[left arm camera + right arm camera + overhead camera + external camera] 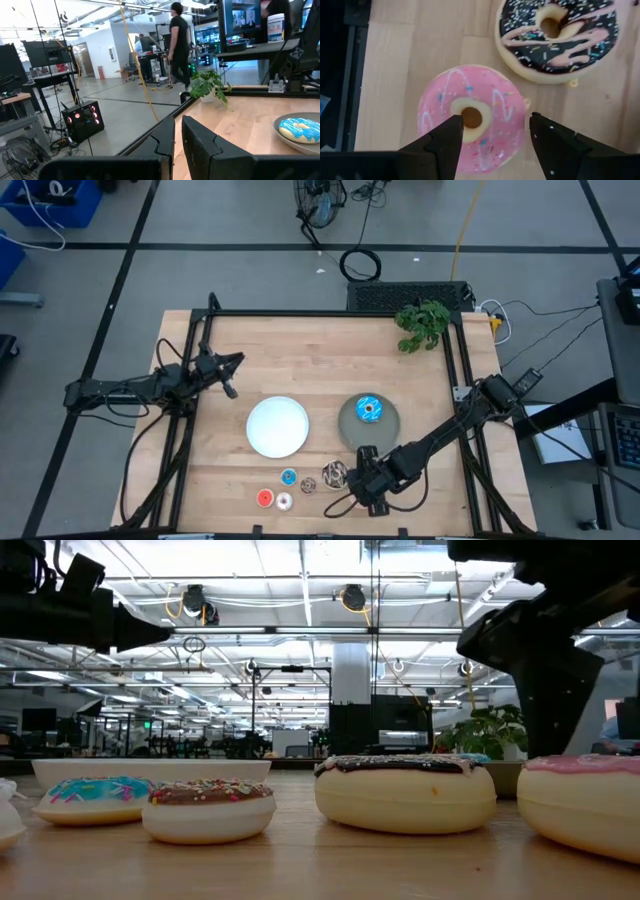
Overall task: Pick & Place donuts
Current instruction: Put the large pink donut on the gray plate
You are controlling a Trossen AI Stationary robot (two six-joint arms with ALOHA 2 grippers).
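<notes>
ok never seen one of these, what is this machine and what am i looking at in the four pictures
It is a robot with two dark arms at a wooden table. One picture looks straight down, one sits at table height, and two come from cameras on the wrists. The right gripper hangs open above the pink donut, holding nothing, beside the brown sprinkled donut. The blue sprinkled donut lies on the grey plate; the white plate is bare. The left gripper waits, shut, at the table's left.

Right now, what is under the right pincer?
The right pincer is open above the pink donut, which lies on the table beside the brown donut. The fingers cover the pink donut's near edge.
</notes>
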